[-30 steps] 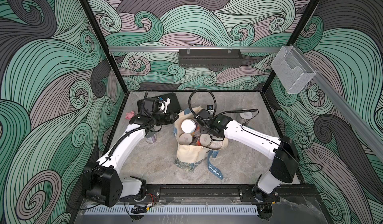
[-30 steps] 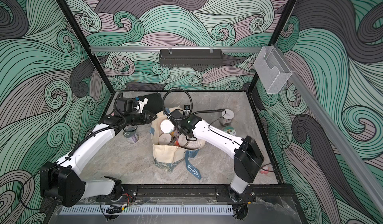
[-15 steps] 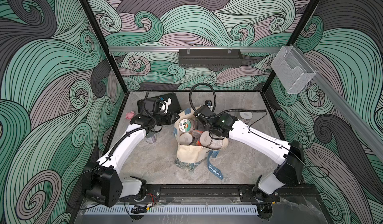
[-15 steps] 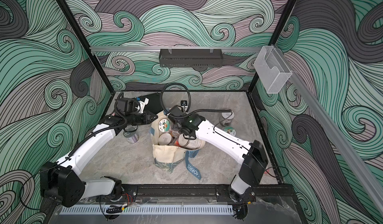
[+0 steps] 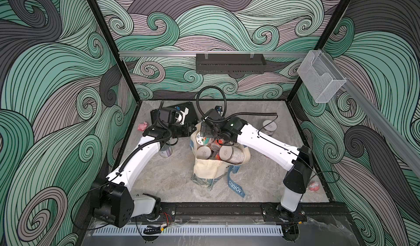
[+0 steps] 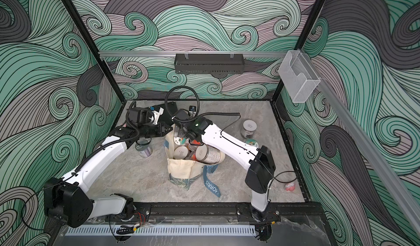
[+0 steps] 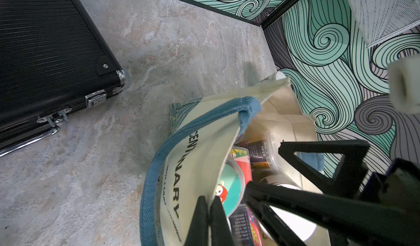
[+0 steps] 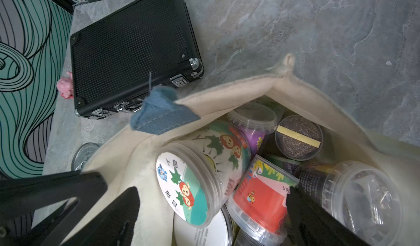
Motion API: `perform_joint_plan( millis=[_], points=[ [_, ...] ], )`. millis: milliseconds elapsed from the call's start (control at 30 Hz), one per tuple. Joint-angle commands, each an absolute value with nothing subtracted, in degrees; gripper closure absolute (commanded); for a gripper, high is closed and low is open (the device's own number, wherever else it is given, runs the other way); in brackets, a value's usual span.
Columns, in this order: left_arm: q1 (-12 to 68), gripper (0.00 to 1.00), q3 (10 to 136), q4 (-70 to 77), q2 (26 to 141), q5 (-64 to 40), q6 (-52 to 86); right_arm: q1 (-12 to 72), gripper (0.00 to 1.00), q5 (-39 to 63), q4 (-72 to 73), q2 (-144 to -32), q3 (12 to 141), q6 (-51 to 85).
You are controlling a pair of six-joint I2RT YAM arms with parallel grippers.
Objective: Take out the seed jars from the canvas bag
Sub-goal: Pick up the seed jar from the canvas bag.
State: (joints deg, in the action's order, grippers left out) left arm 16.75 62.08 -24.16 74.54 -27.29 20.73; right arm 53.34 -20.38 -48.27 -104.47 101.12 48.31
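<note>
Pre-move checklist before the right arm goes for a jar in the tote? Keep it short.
1. Left pincer shut on the canvas bag rim, holding the mouth open: ok.
2. Right pincer open over the bag mouth: ok.
3. Cartoon-sticker seed jar between its fingers, lying tilted: ok.
4. Red-label jar right beside it, under the other finger: not ok, it may get caught too.
5. Finger nearest the bag wall clear of the canvas: cannot tell.
</note>
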Motion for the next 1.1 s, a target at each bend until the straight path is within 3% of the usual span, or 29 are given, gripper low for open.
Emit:
perform_joint_plan(
  millis=[0,567,1067],
  points=[
    [17.3,1.00,64.4,-26.2,74.5,-26.4,19.6,53.0,0.01,-22.9,-50.4,-104.0,100.4,51.4],
    [17.3,1.00,64.1,-25.2,72.0,-27.0,19.7,50.0,0.01,-22.6,-52.6,-105.2,97.4,63.1],
    [17.3,1.00,63.4,-24.2,71.9,-27.2,19.5,50.0,0.01,-18.6,-54.1,-114.7,105.7,65.3]
  ],
)
